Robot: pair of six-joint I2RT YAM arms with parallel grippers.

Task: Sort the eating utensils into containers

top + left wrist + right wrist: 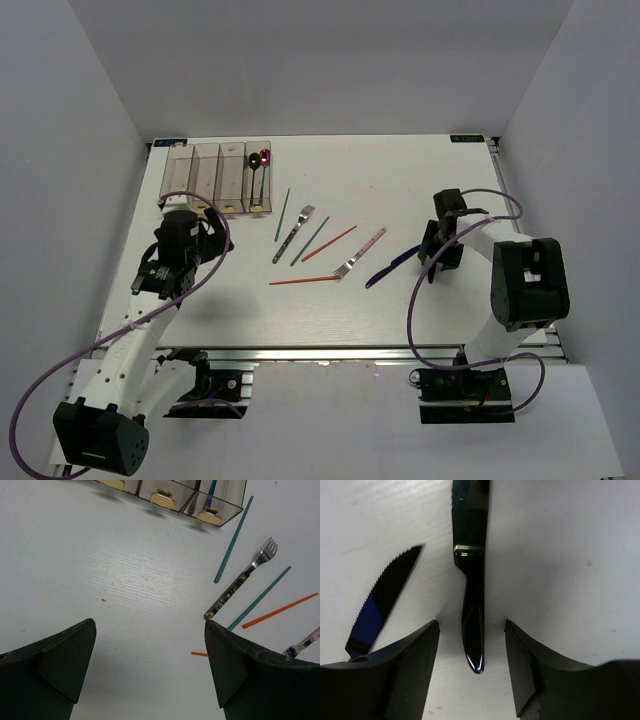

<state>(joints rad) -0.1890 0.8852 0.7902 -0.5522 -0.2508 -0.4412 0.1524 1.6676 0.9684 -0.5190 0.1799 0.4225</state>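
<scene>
The containers [218, 178] are four clear bins in a row at the far left; the rightmost holds a black and a pink-red spoon [259, 165]. Two green chopsticks [283, 214], two red-orange chopsticks [329, 243] and two forks [294, 233] lie mid-table. My right gripper [434, 258] is low over the table and open. In the right wrist view its jaws [472, 622] straddle the handle of a dark blue knife [472, 590] without touching it. A second knife [382, 600] lies just left of it, seen from above too [392, 267]. My left gripper [150, 630] is open and empty above bare table.
White walls enclose the table on three sides. The bins' gold marks [161, 499] face my left gripper. In the left wrist view a fork [242, 580], green chopsticks [234, 539] and an orange chopstick [280, 610] lie to its right.
</scene>
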